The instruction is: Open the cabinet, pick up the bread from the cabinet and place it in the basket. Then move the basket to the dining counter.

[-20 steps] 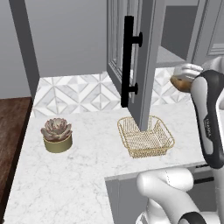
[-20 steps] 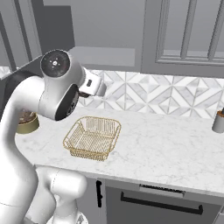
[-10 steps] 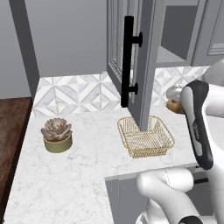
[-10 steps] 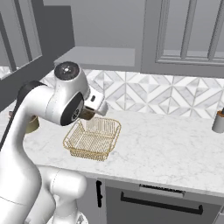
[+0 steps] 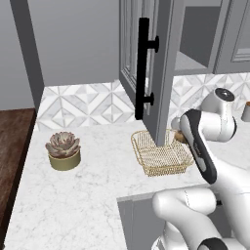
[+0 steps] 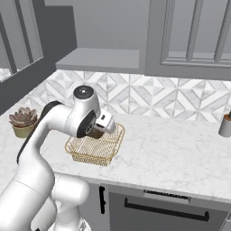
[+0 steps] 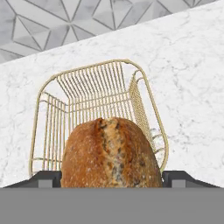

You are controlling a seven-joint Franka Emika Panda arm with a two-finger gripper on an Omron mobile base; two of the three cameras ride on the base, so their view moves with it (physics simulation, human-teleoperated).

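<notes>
**Inspector:** Step in hand?

**Assistant:** Carrying the bread (image 7: 110, 153) to the basket (image 7: 94, 94). The pincer (image 7: 111, 177) pinches the bread between widely set fingers, one tip (image 7: 43, 178) on each flank of the bun. The basket lies directly beyond and below the pincer on the worktop (image 7: 188, 65), apart from the bread. The cabinet (image 5: 163, 73) door stands open above and behind the pincer.

**Inspector:** Next move?

**Assistant:** In my judgement, advance slightly over the basket's centre, lower, then release. The near rim sits under the bun, so an early release risks it catching the wire.

**Inspector:** Change from the earlier frames?

**Assistant:** The arm has swung down from cabinet height; the pincer (image 6: 100, 128) now hangs at the basket's (image 6: 97, 146) near edge. Basket and succulent (image 5: 63, 149) have not shifted.
</notes>
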